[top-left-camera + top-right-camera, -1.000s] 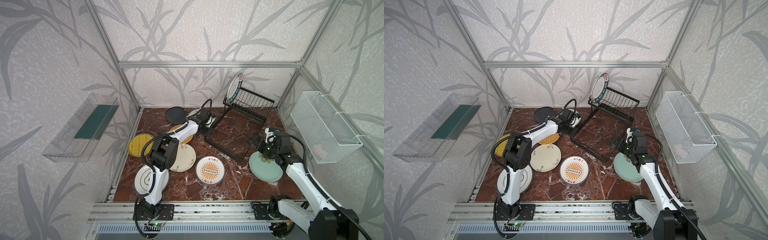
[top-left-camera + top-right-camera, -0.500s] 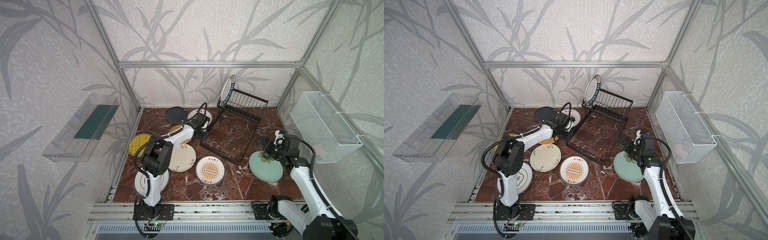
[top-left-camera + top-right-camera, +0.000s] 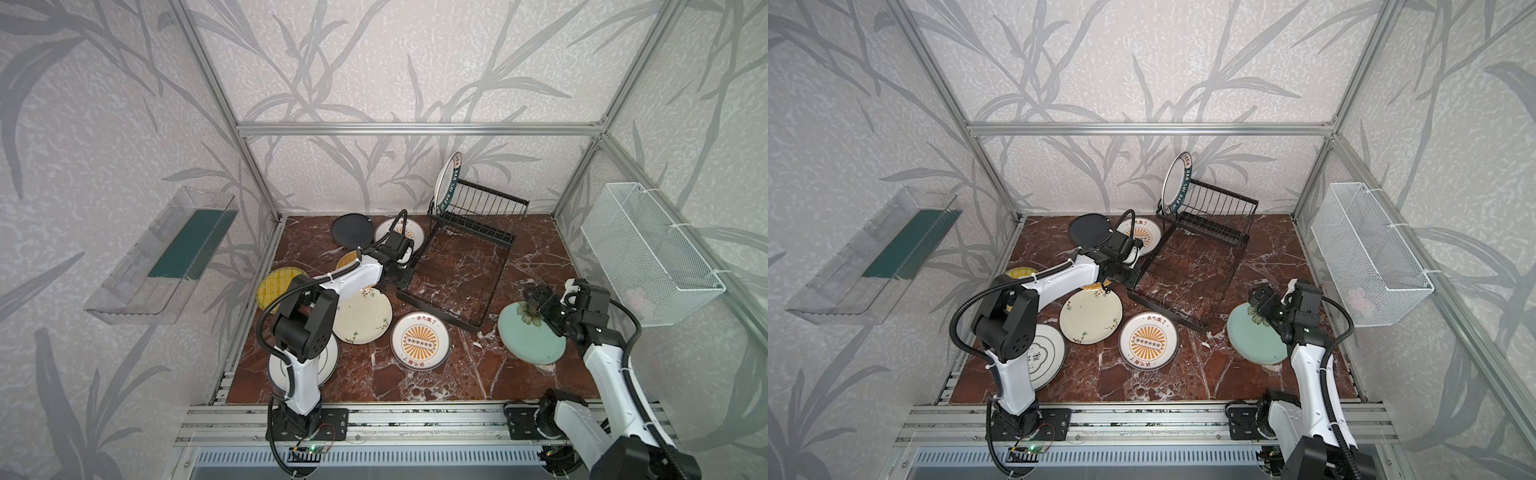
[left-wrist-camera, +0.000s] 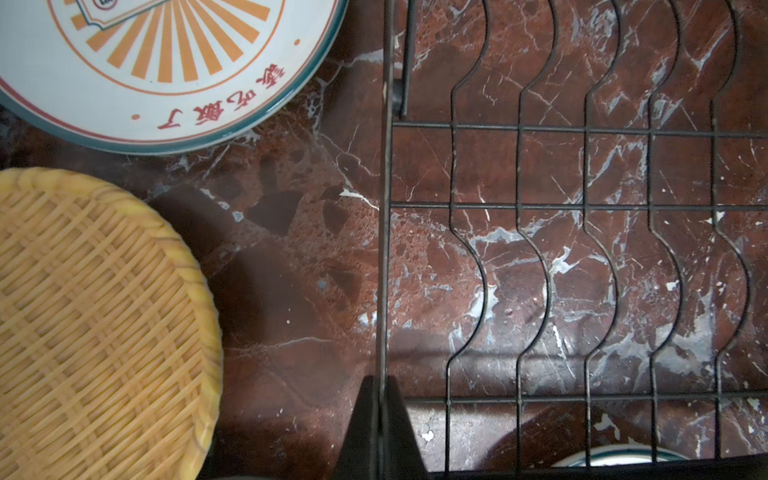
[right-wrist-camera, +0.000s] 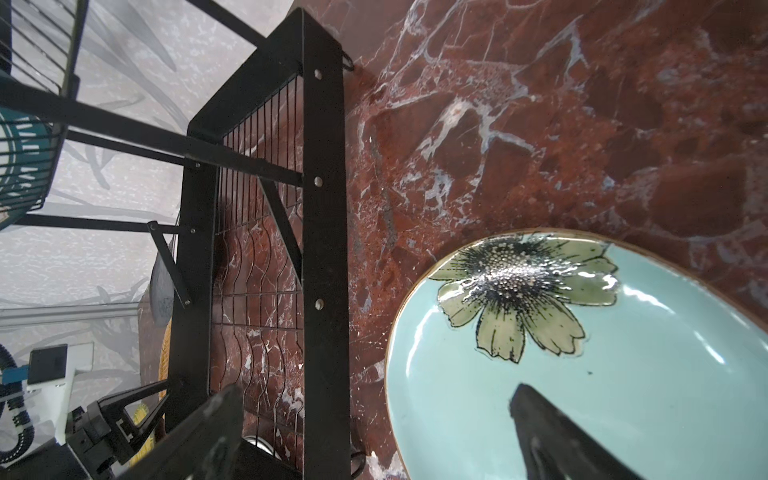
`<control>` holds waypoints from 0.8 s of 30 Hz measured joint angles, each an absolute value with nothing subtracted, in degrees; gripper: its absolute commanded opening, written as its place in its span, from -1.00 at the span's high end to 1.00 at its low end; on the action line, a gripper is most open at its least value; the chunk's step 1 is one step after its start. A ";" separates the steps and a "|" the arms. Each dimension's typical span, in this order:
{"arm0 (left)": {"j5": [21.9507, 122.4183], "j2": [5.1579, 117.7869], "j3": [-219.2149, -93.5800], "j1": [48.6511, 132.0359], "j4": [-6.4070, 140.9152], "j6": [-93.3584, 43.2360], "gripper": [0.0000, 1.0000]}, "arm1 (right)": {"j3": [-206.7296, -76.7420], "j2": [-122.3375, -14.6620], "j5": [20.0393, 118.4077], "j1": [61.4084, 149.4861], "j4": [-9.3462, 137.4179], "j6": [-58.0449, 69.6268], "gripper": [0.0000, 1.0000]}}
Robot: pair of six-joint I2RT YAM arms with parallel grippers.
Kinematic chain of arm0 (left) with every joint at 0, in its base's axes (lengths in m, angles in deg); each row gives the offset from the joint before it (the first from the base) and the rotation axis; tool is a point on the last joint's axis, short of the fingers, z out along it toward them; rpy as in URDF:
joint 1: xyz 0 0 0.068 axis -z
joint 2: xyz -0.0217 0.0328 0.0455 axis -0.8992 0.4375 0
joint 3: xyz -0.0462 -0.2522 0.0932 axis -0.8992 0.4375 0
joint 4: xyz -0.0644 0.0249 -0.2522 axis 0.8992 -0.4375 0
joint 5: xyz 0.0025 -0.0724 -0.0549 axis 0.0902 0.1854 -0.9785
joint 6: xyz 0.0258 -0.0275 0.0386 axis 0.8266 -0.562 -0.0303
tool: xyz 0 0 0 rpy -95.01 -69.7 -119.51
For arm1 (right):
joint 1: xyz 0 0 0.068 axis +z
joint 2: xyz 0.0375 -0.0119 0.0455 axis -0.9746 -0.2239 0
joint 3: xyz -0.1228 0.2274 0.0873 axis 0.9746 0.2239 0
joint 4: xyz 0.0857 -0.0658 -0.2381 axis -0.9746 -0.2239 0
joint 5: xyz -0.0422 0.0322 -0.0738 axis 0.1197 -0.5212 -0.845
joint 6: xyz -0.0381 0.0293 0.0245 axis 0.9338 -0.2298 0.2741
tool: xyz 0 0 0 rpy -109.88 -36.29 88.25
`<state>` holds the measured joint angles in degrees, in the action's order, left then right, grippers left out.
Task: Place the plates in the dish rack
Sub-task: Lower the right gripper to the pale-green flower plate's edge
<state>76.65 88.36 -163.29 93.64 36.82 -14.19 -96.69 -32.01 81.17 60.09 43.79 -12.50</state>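
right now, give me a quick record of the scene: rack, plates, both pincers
rack: black wire dish rack, sitting askew on the marble table
loaded: one dark-rimmed white plate, upright in the raised end
flat on table: green plate, black plate, cream plate, sunburst plate, plus others
left pincer: shut on the dish rack's edge wire
right pincer: open and empty, above the green plate's edge nearest the rack
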 measured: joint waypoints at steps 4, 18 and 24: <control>76.71 86.96 -161.52 93.64 36.75 -15.18 1.00 | -94.77 -31.85 82.26 57.45 43.61 -13.33 -0.99; 75.67 84.34 -164.21 93.59 31.22 -20.71 0.11 | -93.04 -31.07 82.18 52.01 41.82 -15.14 -0.98; 74.00 73.98 -165.45 93.37 31.31 -22.59 -0.87 | -91.77 -29.87 81.02 49.29 40.47 -16.78 -0.99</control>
